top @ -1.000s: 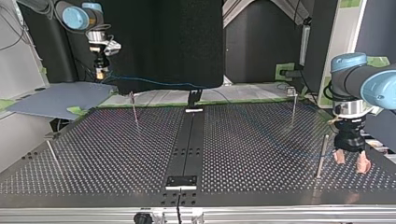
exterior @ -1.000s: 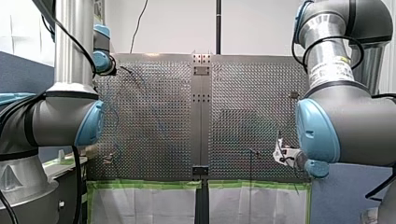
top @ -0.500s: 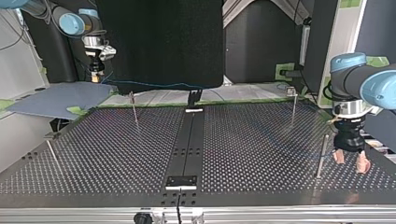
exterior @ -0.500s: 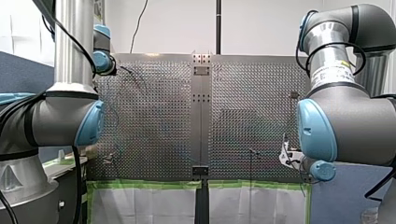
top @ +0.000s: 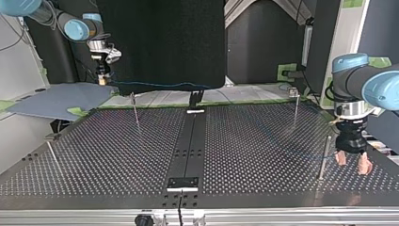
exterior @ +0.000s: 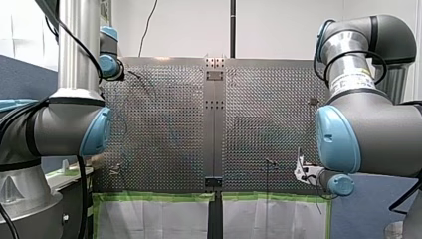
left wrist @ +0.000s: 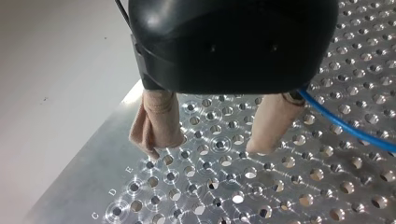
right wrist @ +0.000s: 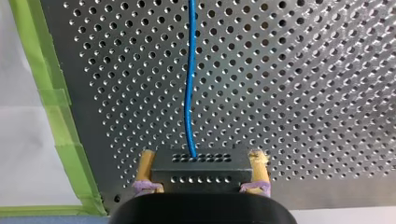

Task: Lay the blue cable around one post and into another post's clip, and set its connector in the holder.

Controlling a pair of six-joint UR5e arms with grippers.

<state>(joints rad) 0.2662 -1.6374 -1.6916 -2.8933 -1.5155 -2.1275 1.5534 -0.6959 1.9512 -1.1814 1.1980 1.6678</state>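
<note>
My right gripper (right wrist: 203,157) has its jaws clamped on the dark connector (right wrist: 200,170), one finger at each end. The blue cable (right wrist: 189,93) leaves the connector's far face and runs ahead over the perforated table (right wrist: 303,93). My left gripper (left wrist: 205,148) has its jaws wide, holding nothing, tips close over the table, the cable just outside one finger.
</note>
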